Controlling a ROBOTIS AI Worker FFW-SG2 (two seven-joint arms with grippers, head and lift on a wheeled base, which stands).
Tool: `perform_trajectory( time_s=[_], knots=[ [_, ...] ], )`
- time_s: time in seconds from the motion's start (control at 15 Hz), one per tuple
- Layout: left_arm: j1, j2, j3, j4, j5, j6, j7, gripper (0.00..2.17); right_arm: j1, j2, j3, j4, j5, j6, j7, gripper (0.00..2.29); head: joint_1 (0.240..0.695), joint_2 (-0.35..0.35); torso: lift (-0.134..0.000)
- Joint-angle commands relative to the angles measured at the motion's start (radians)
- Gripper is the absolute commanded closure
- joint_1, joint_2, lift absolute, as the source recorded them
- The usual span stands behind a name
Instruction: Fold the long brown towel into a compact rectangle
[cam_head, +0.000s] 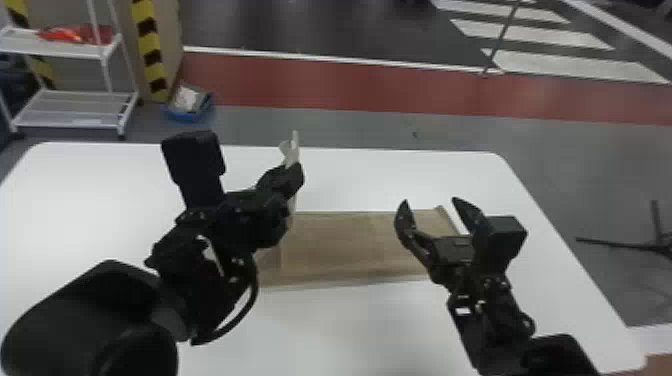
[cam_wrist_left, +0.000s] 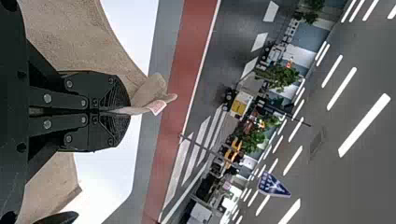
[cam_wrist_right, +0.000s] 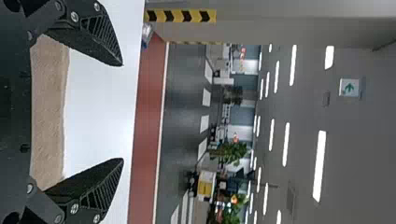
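Observation:
My left gripper (cam_head: 294, 172) is raised over the towel's left part in the head view, shut on a pinch of the brown towel (cam_head: 340, 245). A pale tip of cloth sticks up past its fingers. In the left wrist view, the left gripper (cam_wrist_left: 128, 111) clamps the towel (cam_wrist_left: 79, 32), whose fabric hangs at both sides with a small label at the held tip. The rest of the towel lies flat across the table. My right gripper (cam_head: 430, 202) is open above the towel's right end. In the right wrist view, the right gripper (cam_wrist_right: 122, 112) has widely parted fingers, with towel (cam_wrist_right: 49, 112) beyond them.
The white table (cam_head: 360, 325) extends around the towel. Past its far edge stand a white shelf rack (cam_head: 75, 107) at the left and a blue bin (cam_head: 190, 107) on the floor. A black stand leg (cam_head: 615, 243) is on the floor at the right.

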Motion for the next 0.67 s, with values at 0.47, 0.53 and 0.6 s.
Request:
perform_trajectory(
  time_s=[0.47, 0.53, 0.6],
  knots=[
    [-0.020, -0.071, -0.224, 0.235, -0.197, -0.125, 0.046, 1.73, 0.070, 0.003, -0.030, 0.006, -0.075, -0.081, -0.039, 0.11, 0.695, -0.350, -0.121],
    [-0.021, -0.071, -0.230, 0.247, -0.194, -0.137, 0.043, 1.71, 0.075, 0.003, -0.030, 0.006, -0.075, -0.084, -0.038, 0.11, 0.695, -0.350, -0.121],
    [-0.020, -0.071, -0.239, 0.260, -0.188, -0.162, 0.036, 1.40, 0.079, 0.001, -0.030, 0.004, -0.077, -0.087, -0.038, 0.11, 0.695, -0.350, -0.121]
  ],
)
